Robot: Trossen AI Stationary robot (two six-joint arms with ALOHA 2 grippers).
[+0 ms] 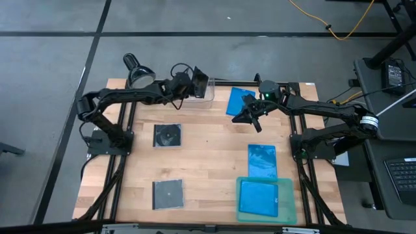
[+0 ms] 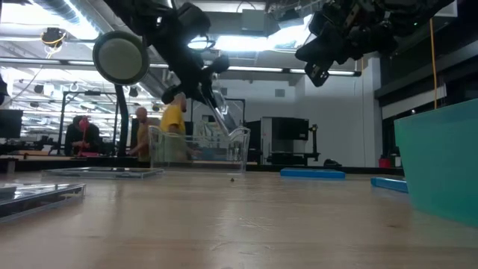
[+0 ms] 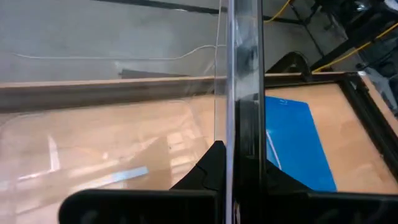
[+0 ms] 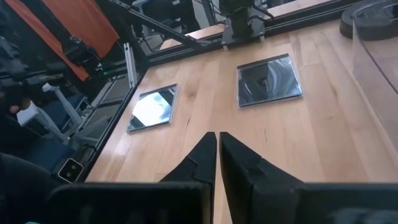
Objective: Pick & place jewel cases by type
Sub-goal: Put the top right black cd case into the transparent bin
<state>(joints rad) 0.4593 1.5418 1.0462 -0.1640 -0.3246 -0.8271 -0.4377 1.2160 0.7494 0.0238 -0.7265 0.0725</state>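
The left hand point(image 1: 195, 83) is raised over the far side of the wooden desk point(image 1: 208, 156), its fingers clamped on the edge of a thin clear jewel case point(image 3: 239, 81) held upright above the clear bin point(image 1: 207, 91). The right hand point(image 1: 250, 116) hovers nearby with its fingers together, empty. Just beside it lies a blue jewel case point(image 1: 237, 101); another blue case point(image 1: 262, 160) lies well away from it, touching the teal tray point(image 1: 288, 209), which holds a third blue case point(image 1: 259, 197). Two disc cases point(image 1: 168, 136) lie flat, well apart from both hands – one near point(image 4: 268, 79) and one farther off point(image 4: 153, 107) in the right wrist view. These cases look light, stiff, smooth and likely brittle – best pinched across the thin edge, gently.
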